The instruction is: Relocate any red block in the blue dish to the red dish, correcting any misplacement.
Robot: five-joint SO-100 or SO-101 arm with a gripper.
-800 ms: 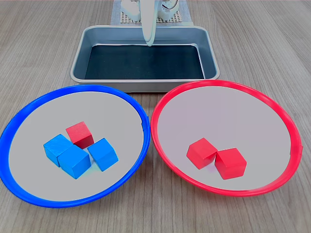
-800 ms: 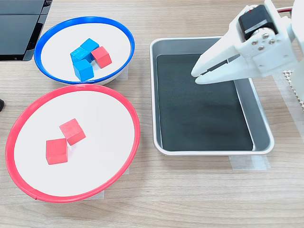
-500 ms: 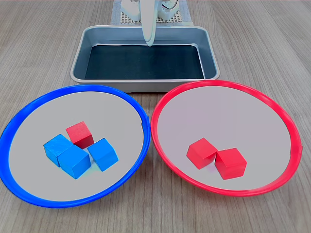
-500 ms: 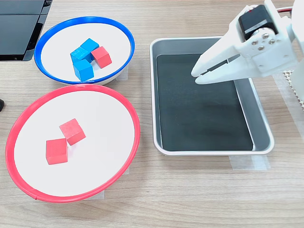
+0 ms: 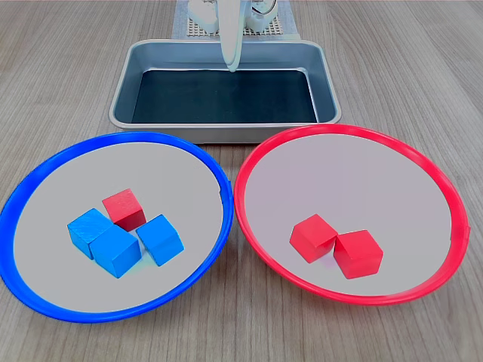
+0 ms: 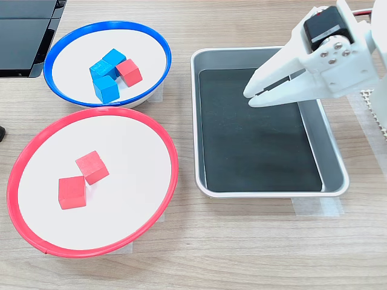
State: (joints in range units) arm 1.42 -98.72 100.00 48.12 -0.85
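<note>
One red block (image 5: 124, 209) (image 6: 129, 72) lies in the blue dish (image 5: 45, 173) (image 6: 66, 42), touching three blue cubes (image 5: 115, 243) (image 6: 105, 71). The red dish (image 5: 423, 166) (image 6: 145, 127) holds two more red cubes (image 5: 336, 246) (image 6: 83, 179) side by side. My white gripper (image 6: 249, 96) (image 5: 233, 68) hangs above the metal tray, apart from both dishes. Its fingers are shut and hold nothing.
A rectangular metal tray (image 5: 124, 75) (image 6: 196, 121) with a dark floor sits behind the dishes in the first exterior view. A black device (image 6: 24, 30) lies at the second exterior view's top left. The arm's base (image 5: 226, 15) stands behind the tray.
</note>
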